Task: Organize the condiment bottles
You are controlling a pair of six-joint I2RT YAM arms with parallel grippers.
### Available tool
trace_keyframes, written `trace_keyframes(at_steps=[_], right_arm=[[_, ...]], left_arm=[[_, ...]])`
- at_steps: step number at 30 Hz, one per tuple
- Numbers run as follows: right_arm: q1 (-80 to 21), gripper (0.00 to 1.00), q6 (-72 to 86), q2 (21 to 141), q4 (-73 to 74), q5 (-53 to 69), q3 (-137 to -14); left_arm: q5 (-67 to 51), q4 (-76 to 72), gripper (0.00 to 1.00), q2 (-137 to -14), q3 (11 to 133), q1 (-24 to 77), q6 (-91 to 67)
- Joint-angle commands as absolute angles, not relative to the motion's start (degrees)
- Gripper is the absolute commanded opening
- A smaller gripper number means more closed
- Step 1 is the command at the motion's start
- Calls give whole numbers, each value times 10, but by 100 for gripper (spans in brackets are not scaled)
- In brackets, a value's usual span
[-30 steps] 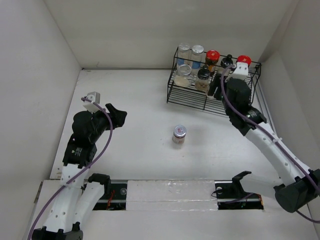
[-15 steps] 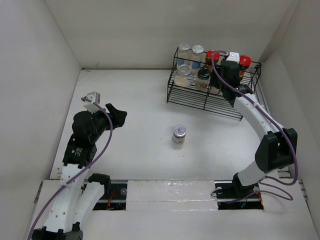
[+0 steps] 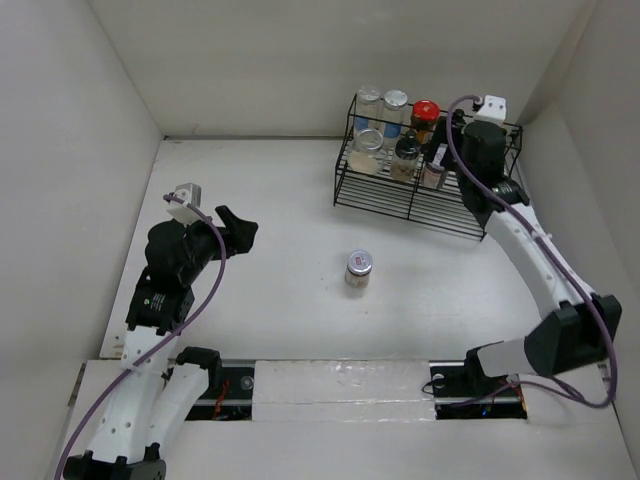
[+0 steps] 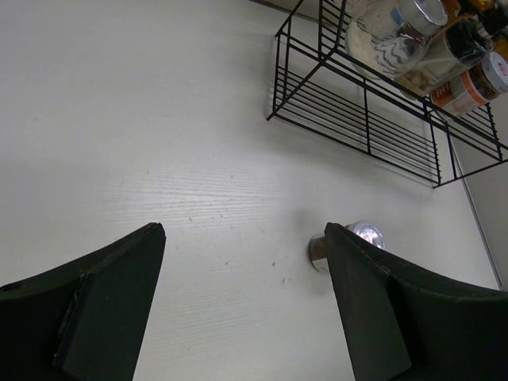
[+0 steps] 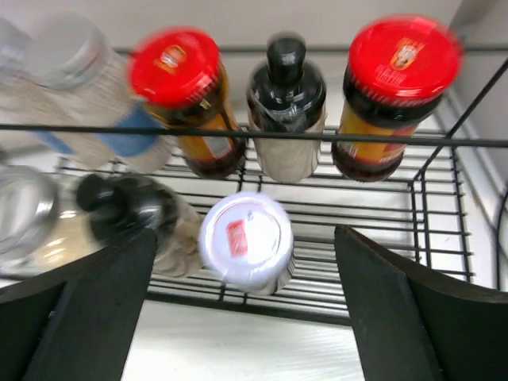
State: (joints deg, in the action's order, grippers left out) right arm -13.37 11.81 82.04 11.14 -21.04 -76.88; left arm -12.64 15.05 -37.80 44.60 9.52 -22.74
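Spice jars (image 3: 396, 105) crowded the black wire rack (image 3: 390, 197). Right gripper (image 5: 243, 248) hung above it, jaws spread wide and empty, a white-lidded jar (image 5: 246, 232) directly below, seemingly resting on the front shelf. Left gripper (image 4: 242, 234), jaws apart and holding nothing, faced a lone silver-lidded jar (image 4: 353, 240) on the table (image 4: 119, 119), well apart from the rack

red-lidded bottles (image 5: 174, 67), lid logos blurred, nothing legible
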Motion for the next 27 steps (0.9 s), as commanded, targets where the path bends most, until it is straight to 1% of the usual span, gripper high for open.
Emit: trace_keyframes(at_steps=[1, 2, 3, 4, 5, 6, 7, 8, 9, 10, 11, 12, 13, 14, 17, 19, 21, 25, 27], right_arm=[[-164, 95, 125, 716, 66, -202, -736], [-197, 88, 125, 695, 59, -197, -714], [-215, 75, 131, 654, 59, -197, -661], [-234, 35, 139, 634, 52, -182, -630], [-276, 21, 146, 614, 30, -171, -594], [-296, 14, 151, 596, 21, -160, -527], [-316, 14, 163, 572, 21, -151, -501], [-336, 20, 163, 563, 21, -142, -479], [-377, 32, 170, 558, 41, -142, -462], [-395, 65, 177, 552, 54, -149, -436], [-413, 80, 177, 552, 64, -155, -425], [-440, 91, 177, 552, 73, -164, -415], [-451, 99, 184, 552, 80, -164, -399], [-459, 99, 184, 564, 80, -164, -392], [-484, 99, 191, 603, 59, -149, -381], [-484, 99, 185, 632, 33, -148, -381], [-484, 99, 178, 679, 25, -158, -404], [-490, 99, 163, 753, -4, -144, -440], [-490, 98, 163, 777, -9, -168, -452]], left_arm=[[-129, 130, 78, -377, 455, 92, -221], [-129, 130, 78, -377, 455, 92, -221], [-129, 130, 78, -377, 455, 92, -221], [-129, 130, 78, -377, 455, 92, -221], [-129, 130, 76, -377, 455, 92, -221], [-129, 130, 76, -377, 455, 92, -221], [-134, 130, 74, -377, 455, 92, -221], [-134, 130, 69, -377, 455, 92, -221], [-134, 130, 65, -377, 455, 92, -215], [-134, 130, 62, -377, 455, 92, -215], [-148, 130, 57, -382, 455, 92, -215], [-148, 130, 52, -382, 455, 92, -215], [-148, 124, 46, -382, 455, 92, -215], [-148, 124, 44, -382, 455, 92, -215], [-148, 124, 44, -382, 455, 92, -215], [-148, 124, 47, -382, 455, 92, -215], [-142, 124, 49, -382, 455, 92, -215], [-136, 130, 50, -382, 455, 92, -215], [-136, 130, 52, -375, 455, 92, -215]])
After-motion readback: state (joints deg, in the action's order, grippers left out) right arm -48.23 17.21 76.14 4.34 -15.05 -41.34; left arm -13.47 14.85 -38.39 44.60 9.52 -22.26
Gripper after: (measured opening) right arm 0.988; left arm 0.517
